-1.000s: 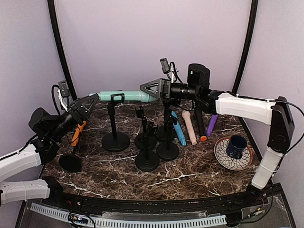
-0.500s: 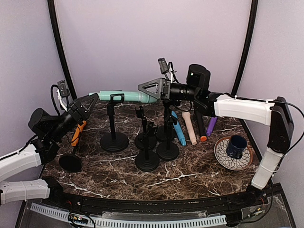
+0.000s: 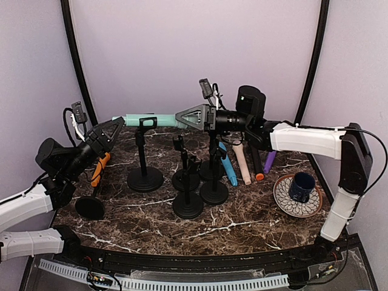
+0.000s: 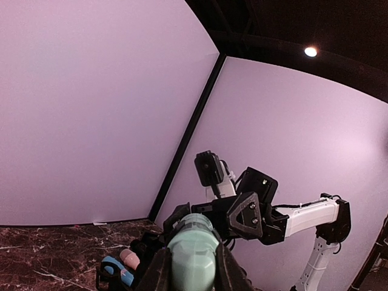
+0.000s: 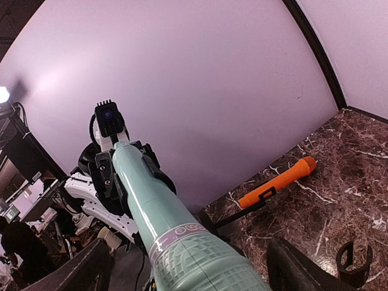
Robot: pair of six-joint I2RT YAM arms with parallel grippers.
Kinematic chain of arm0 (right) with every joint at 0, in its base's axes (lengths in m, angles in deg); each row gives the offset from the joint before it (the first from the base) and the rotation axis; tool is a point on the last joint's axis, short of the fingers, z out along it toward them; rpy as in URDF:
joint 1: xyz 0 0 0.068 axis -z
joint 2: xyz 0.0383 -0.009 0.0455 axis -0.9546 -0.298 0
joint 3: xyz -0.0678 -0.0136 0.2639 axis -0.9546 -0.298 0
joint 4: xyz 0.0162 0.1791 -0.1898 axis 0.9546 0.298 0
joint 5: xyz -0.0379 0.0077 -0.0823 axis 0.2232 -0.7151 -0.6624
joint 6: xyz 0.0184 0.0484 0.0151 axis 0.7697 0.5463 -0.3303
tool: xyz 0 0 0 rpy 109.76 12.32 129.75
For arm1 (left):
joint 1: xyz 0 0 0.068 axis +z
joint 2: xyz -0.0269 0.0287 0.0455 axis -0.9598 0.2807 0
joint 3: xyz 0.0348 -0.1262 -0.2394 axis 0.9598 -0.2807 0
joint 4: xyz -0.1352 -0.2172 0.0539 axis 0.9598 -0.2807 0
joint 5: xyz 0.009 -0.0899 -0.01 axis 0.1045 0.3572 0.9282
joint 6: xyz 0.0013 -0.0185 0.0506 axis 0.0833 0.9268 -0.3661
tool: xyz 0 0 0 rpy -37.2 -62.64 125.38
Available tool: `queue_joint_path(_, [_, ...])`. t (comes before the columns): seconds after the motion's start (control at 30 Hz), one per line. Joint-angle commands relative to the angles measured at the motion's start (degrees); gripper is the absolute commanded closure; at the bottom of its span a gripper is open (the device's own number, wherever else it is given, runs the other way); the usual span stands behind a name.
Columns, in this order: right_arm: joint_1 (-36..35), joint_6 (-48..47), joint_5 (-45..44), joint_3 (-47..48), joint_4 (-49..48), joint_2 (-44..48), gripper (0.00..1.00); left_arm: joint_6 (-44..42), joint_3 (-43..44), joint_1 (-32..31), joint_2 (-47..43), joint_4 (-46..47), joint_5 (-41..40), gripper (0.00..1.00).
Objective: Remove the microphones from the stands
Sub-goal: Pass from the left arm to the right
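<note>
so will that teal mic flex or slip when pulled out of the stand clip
Probably stiff: the teal mic runs straight across the clip with no sag. Its glossy, tapering body could slip lengthwise in the left hand. The stand is tall on a small round base, so it may tip if the clip drags.
</note>
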Motion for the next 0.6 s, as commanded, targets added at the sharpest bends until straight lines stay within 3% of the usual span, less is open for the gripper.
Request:
queue_joint_path(0.0, [-0.6,1.4,2.6,-0.4,-5.9,-0.4,0.15,0.7,0.9,0.1,-1.4,7.3,-0.7,1.00])
queue_joint_path(0.23, [-0.6,2.0,3.7,-0.8,-7.9,0.2,0.38,0.4,0.1,0.1,-1.7,6.1,-0.7,1.00])
queue_joint_path(0.57, [-0.6,-2.5,1.5,-2.5,-4.5,3.4,0.53,-3.6,-5.0,0.1,-3.3,1.1,-1.3,1.00])
